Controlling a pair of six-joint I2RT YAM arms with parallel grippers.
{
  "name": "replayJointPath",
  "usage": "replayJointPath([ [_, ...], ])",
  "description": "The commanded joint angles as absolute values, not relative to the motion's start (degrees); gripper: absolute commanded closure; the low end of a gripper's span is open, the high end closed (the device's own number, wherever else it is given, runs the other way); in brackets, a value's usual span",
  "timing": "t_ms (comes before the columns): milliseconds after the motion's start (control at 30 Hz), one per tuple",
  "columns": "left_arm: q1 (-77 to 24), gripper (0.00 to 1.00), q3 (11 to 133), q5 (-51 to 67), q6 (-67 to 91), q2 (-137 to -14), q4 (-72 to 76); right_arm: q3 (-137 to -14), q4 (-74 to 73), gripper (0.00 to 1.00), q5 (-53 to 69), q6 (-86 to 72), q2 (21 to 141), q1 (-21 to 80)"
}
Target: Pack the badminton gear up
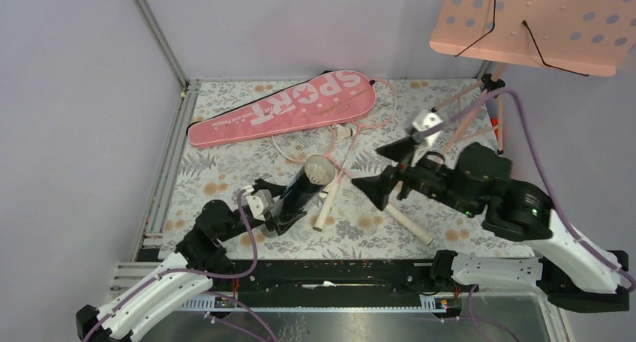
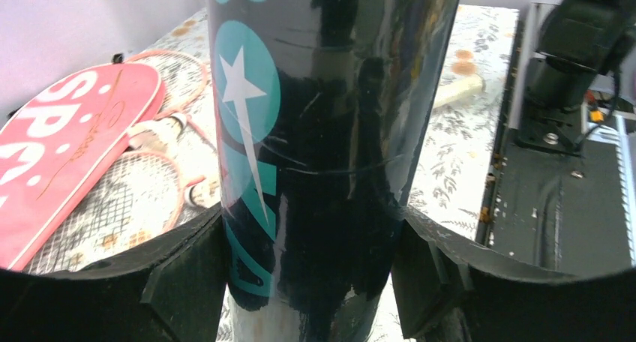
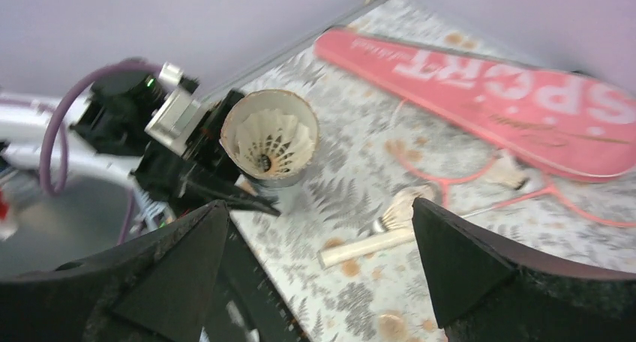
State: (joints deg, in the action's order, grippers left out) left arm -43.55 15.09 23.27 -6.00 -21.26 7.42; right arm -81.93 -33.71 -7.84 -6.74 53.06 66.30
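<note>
While clamping tube [image 1: 307,183], left end effector [image 1: 280,205] tilted

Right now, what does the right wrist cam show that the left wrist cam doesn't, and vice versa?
Right wrist only: the black tube's open mouth with a feather shuttlecock nested inside, and a loose shuttlecock lying by a pale racket handle.

Left wrist only: the teal star print on the tube's side and what looks like the right arm's base.

Both: the tube, the pink SPORT racket bag, the pink rackets and the floral table cover.
</note>
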Motion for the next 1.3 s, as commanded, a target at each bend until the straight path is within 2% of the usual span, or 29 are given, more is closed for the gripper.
replayJointPath([
  [0, -43.4, 0.65, 17.6, 10.7, -3.5, -21.9, 12.8, -79.0, -29.5, 0.00, -23.7, -3.6, 47.9, 65.8],
  [100, -43.4, 0.65, 19.1, 1.0, -2.1, -24.0, 12.3, -74.8, -27.1, 0.00, -30.0, -3.1, 46.1, 64.0],
  [200, -43.4, 0.66, 20.8, -8.9, -0.5, -26.2, 11.5, -71.3, -27.1, 0.00, -28.0, -4.5, 47.4, 57.5],
  [333, -43.4, 0.68, 20.1, -13.8, -0.2, -25.6, 13.5, -68.5, -27.0, 0.00, -16.3, -7.1, 54.8, 47.0],
  [433, -43.4, 0.67, 19.1, -15.8, 0.6, -23.4, 14.4, -68.6, -25.4, 0.00, -2.6, -6.3, 63.6, 41.4],
  [600, -43.4, 0.66, 18.7, -19.2, 1.9, -20.3, 13.4, -73.6, -22.8, 0.01, 13.6, -0.3, 81.0, 39.2],
  [767, -43.3, 0.64, 18.2, -21.0, 1.4, -20.6, 13.9, -82.3, -25.4, 0.08, 23.6, -2.1, 96.7, 37.6],
  [1000, -43.4, 0.64, 19.6, -20.8, 1.4, -23.5, 13.2, -87.5, -26.1, 0.16, 26.7, -2.9, 108.2, 37.6],
  [1267, -43.4, 0.64, 20.0, -19.9, 1.5, -24.1, 12.5, -86.7, -26.8, 0.24, 23.7, -1.3, 110.1, 37.6],
])
